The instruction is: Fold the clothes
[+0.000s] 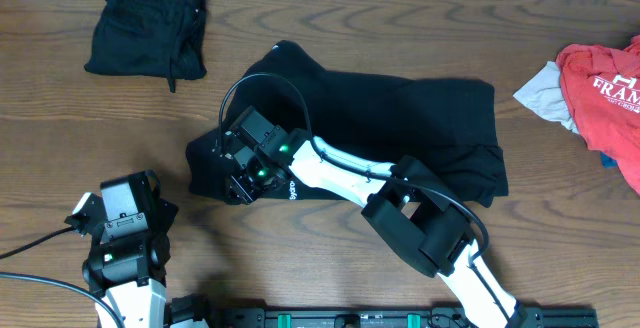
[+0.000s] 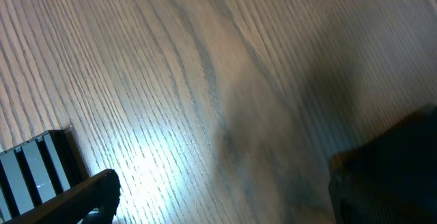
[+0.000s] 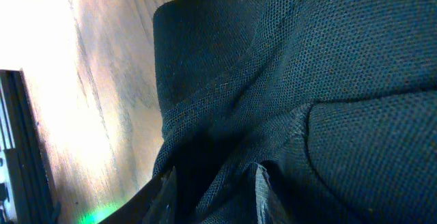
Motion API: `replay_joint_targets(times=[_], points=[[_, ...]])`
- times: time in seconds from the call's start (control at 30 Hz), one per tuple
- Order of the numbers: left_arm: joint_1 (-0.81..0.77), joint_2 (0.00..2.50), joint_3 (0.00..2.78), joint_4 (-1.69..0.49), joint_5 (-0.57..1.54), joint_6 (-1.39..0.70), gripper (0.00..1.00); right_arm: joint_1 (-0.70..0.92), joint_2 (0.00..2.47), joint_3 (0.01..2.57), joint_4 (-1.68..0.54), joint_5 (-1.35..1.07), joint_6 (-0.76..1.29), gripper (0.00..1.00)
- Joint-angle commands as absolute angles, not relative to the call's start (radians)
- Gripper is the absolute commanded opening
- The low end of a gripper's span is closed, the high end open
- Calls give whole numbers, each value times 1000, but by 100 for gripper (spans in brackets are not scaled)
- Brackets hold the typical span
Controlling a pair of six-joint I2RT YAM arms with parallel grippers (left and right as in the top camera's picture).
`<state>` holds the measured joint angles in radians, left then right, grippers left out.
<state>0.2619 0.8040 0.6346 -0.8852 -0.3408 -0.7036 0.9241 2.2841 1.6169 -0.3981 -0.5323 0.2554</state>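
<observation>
A black top [image 1: 420,118] lies spread across the middle of the table. My right gripper [image 1: 240,173] is down on its lower-left corner. In the right wrist view the black fabric [image 3: 328,80] covers the middle and right of the frame, and a raised fold of it is bunched between the fingers of that gripper [image 3: 213,197], which are drawn in on it. My left gripper [image 1: 122,200] hovers at the front left over bare wood, clear of the clothes. Its jaws [image 2: 222,197] stand wide open with nothing between them.
A folded black garment [image 1: 148,23] sits at the back left. A red tee with white letters [image 1: 610,88] and a light grey piece [image 1: 545,93] lie heaped at the right edge. A black rail [image 1: 380,318] runs along the front edge.
</observation>
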Motion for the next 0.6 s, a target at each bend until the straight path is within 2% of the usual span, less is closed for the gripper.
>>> replay_joint_targets(times=[0.0,0.17,0.3,0.4,0.5,0.57], points=[[268,801,649,-889,-360,-712,98,934,2269,1643,-401,-577,245,38],[268,802,649,-883,-360,-712,98,953,2245,1663,-405,-739,234,42],[268,802,649,-881,-360,-713,98,953,2197,1675,-408,-713,227,44],[268,802,649,-881,-357,-713,98,926,2109,1679,-443,-576,192,48],[268,802,649,-881,-299,-712,98,872,2008,1699,-542,-298,166,72],[268,802,649,-874,-218,-684,98,812,1938,1710,-601,-123,167,84]])
